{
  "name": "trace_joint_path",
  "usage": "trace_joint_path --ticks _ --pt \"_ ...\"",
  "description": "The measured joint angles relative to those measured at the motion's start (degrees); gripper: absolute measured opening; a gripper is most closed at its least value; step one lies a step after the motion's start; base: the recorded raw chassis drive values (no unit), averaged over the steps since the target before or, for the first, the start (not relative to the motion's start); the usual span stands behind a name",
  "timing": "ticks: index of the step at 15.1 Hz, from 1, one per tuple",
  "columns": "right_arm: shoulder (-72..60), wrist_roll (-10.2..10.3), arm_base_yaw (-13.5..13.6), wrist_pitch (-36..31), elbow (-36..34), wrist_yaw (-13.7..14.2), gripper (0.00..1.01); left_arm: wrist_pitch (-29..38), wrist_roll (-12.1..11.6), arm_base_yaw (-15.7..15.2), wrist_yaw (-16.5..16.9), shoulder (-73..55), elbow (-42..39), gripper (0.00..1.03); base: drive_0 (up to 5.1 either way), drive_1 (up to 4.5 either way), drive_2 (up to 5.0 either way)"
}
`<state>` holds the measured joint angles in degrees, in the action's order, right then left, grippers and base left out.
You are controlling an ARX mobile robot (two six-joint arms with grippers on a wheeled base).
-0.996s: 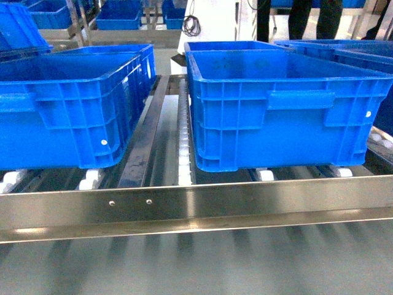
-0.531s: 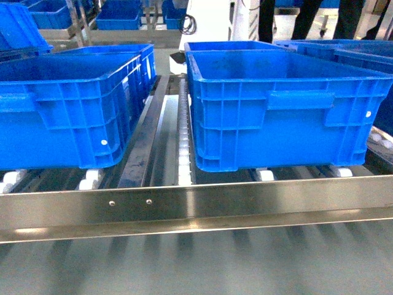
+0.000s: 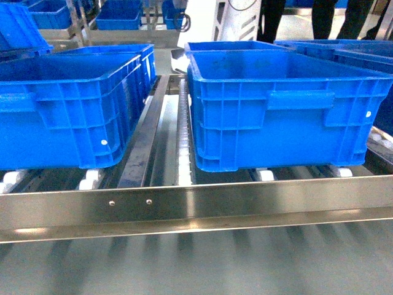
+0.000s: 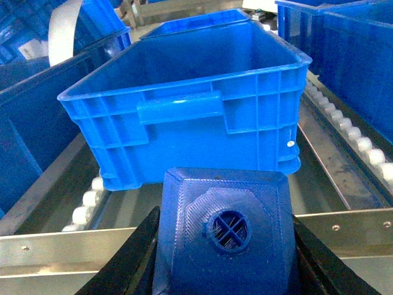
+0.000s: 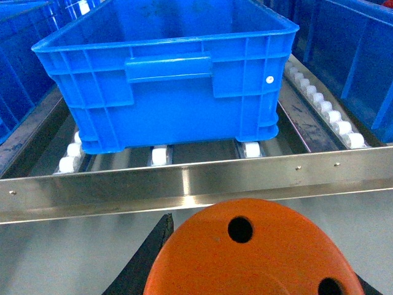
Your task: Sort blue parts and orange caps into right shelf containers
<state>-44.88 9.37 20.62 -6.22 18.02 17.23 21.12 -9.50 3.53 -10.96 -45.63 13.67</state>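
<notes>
A blue part [image 4: 227, 203] with a round stud on its top face fills the bottom of the left wrist view, and my left gripper [image 4: 224, 246] is shut on it, black fingers [image 4: 132, 258] pressing each side. An orange cap [image 5: 258, 258] with small holes in its flat top sits in my right gripper [image 5: 255, 273], which is shut on it. Ahead of each stands an open blue crate: one container [image 4: 190, 117] before the left gripper, another [image 5: 166, 80] before the right. In the head view both crates [image 3: 276, 104] [image 3: 67, 104] show, with neither gripper in sight.
A steel front rail [image 3: 196, 206] runs across the shelf edge below the crates, which rest on white rollers [image 5: 159, 155]. A metal divider [image 3: 144, 135] separates the two lanes. More blue crates [image 3: 368, 52] stand at the far right and behind. People's legs show in the background.
The crates and shelf have stayed put in the head view. The people's legs in the background have shifted to the right, and the white machine and its cable there have moved too.
</notes>
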Motion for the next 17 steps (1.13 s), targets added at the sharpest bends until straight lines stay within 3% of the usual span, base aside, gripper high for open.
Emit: trace_joint_path --ticks 6,7,8,9,11,13,15,17 --pt "0.0 0.0 0.0 0.0 0.0 0.0 0.43 0.0 0.0 0.0 0.0 0.0 0.0 0.45 0.0 0.0 0.0" --pt "-0.02 -2.12 -0.7 -4.74 -1.09 -2.82 0.43 0.0 0.0 0.0 0.02 0.0 0.0 0.45 0.0 0.0 0.0" --pt "-1.25 -6.1 -1.62 -9.42 -1.33 -7.41 0.43 0.0 0.0 0.0 0.0 0.0 0.0 0.45 0.0 0.0 0.0" --pt "-4.59 -8.59 -1.68 -13.0 0.11 -9.51 0.43 0.04 0.0 0.0 0.02 0.0 0.0 0.45 0.0 0.0 0.0" --pt "-17.53 -10.95 -4.35 -21.49 8.15 -12.96 0.43 0.0 0.0 0.0 0.0 0.0 0.0 0.45 0.0 0.0 0.0" --pt "-32.59 -12.68 -6.91 -28.22 22.97 -12.28 0.43 0.0 0.02 0.0 0.02 0.0 0.0 0.45 0.0 0.0 0.0" --pt "-46.23 -13.46 -7.54 -24.79 38.47 -11.21 0.43 0.02 0.0 0.0 0.0 0.0 0.0 0.45 0.0 0.0 0.0" --pt "-58.53 -13.84 -8.02 -21.75 52.35 -10.16 0.68 0.0 0.0 0.0 0.0 0.0 0.0 0.45 0.0 0.0 0.0"
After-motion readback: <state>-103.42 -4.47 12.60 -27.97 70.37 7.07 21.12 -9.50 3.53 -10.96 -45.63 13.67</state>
